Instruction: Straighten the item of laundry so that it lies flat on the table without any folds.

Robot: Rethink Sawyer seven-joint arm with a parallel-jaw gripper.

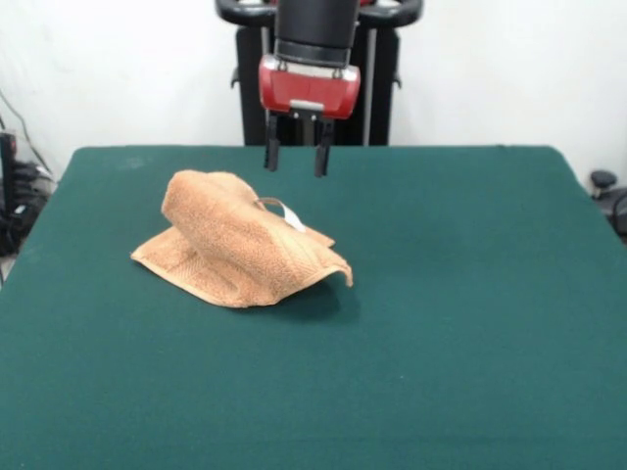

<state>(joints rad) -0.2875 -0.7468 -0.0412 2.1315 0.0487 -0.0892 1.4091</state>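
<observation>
item: arm, hanging upright at table's far side; we see gripper open, empty, fingers pointing down, above and beyond the rumpled towel.

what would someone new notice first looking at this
The orange-tan towel stands out first: it lies crumpled in a heap left of centre on the dark green table, one fold humped up and a white label showing at its top edge. Next comes the robot's red and black hand, hanging open above the table's far edge, just behind the towel and not touching it.
</observation>
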